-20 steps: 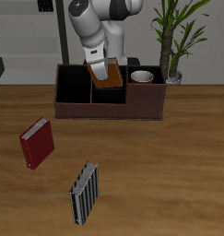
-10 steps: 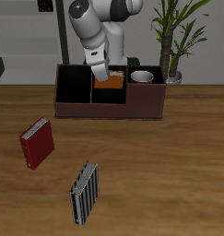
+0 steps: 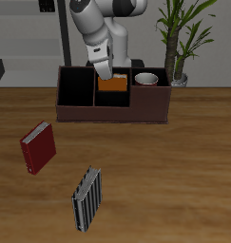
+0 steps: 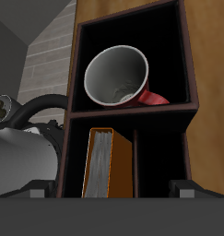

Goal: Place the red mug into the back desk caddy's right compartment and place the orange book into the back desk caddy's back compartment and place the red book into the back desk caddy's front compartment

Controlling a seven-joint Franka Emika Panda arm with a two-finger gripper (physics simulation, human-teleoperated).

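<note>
Overhead, the gripper (image 3: 106,72) is seen just above the back desk caddy (image 3: 112,112); the orange book (image 3: 112,84) stands inside its back compartment (image 3: 112,88), the red mug (image 3: 146,79) in its right compartment (image 3: 149,92). Well in front of the caddy, the red book (image 3: 38,147) lies on the counter (image 3: 174,180).

Up close, the orange book (image 4: 106,163) stands upright, the mug (image 4: 117,77) beyond. The fingers are parted.
</note>
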